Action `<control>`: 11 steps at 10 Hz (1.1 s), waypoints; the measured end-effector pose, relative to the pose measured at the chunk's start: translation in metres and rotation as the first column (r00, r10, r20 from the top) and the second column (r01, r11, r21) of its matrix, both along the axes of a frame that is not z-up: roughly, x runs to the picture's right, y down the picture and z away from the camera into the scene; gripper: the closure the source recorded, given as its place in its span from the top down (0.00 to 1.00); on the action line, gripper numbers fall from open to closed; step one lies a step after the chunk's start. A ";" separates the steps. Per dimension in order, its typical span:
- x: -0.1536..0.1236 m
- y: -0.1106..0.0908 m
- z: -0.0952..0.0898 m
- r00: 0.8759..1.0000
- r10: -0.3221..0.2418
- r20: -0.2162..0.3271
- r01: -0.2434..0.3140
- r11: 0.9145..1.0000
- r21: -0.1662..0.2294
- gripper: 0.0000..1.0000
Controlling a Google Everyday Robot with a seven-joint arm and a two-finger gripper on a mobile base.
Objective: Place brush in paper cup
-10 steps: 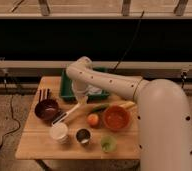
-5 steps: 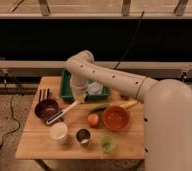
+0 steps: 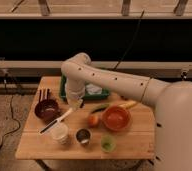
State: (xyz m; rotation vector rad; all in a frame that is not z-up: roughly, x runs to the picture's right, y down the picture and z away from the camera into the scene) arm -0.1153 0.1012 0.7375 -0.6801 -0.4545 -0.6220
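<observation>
Gripper (image 3: 74, 103) hangs over the table (image 3: 29, 145) at the green tray's (image 3: 64, 90) 6 o'clock, closed. Brush (image 3: 56, 121) is held slanted at the gripper's 7 o'clock, dark tip low-left, near the paper cup (image 3: 59, 133) rim, probably not yet inside.

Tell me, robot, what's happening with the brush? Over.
Gripper low over the table, beside the dark red bowl. Slim white dish brush slanting from it, down toward the plain white paper cup. Brush not in yet. Shiny metal cup stands close by.
</observation>
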 end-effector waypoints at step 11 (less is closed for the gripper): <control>-0.033 0.044 -0.003 0.998 -0.064 -0.010 0.064 0.998 -0.020 0.16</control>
